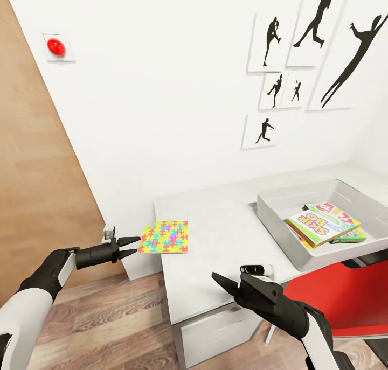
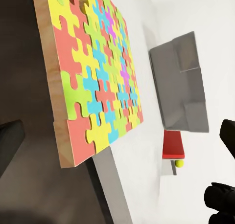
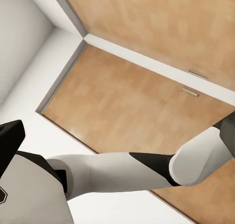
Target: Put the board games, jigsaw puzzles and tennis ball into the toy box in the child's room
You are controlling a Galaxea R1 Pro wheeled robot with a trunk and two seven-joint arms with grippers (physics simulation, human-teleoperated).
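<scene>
step in hand: moving a jigsaw puzzle [image 1: 164,237] into the toy box [image 1: 280,239]. left gripper [image 1: 132,246] is open at its overhanging edge at the table [image 1: 215,241] corner. right gripper [image 1: 226,284] hangs idle, jaws parted. next: grip, lift and carry across to the box, judged.

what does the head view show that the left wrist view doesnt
Head view alone: the wall pictures, a red button, the board games lying in the toy box, the left gripper at the jigsaw puzzle's edge, and the right gripper open.

Left wrist view alone: a small yellow-green ball below something red, and the puzzle's wooden side edge.

Both: the puzzle, the toy box, and the pale table.
</scene>
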